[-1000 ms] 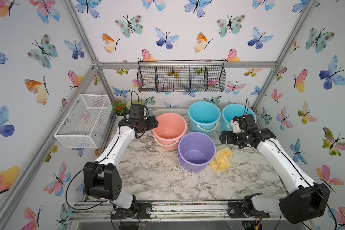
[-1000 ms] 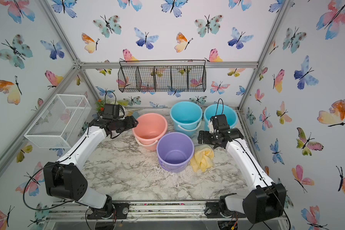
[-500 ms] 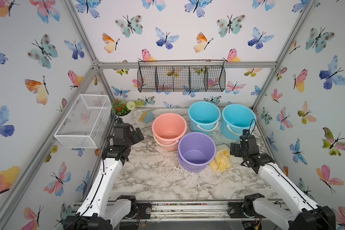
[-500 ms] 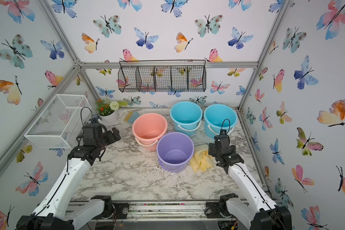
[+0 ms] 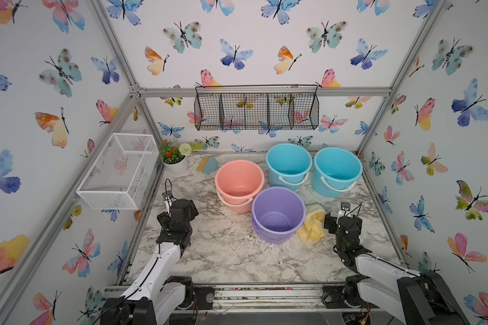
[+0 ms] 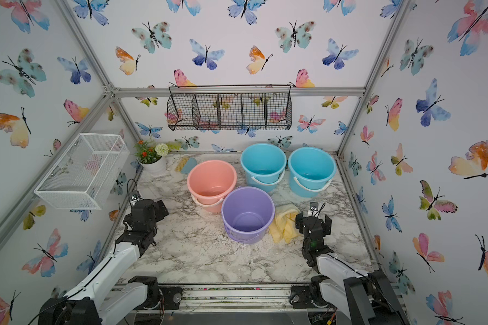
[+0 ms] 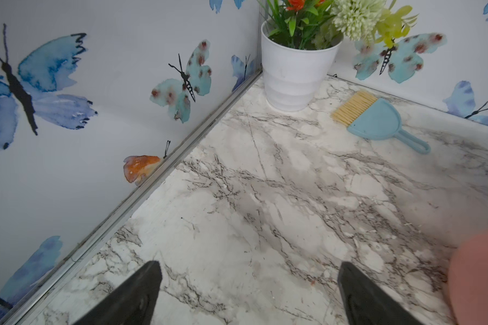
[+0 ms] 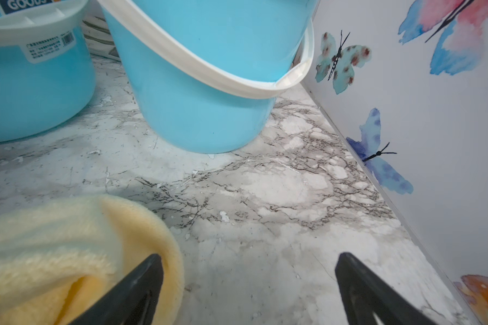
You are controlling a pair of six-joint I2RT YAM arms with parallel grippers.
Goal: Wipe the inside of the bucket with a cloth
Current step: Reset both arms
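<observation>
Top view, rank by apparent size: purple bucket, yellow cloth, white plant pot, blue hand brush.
1. purple bucket
2. yellow cloth, partly hidden behind the bucket
3. white plant pot and blue hand brush: too alike to rank

Light: bright, even, diffuse | shadows: faint, soft | blur: cloth (image 8: pixel 40 239) at 8 o'clock, right wrist view | edges: wide-angle stretch

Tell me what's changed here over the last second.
Both arms drew back from the rear of the table to its front. The left tool and right tool are open and empty; nothing was grasped. The cloth stays crumpled beside the purple bucket; nothing else shifted.
</observation>
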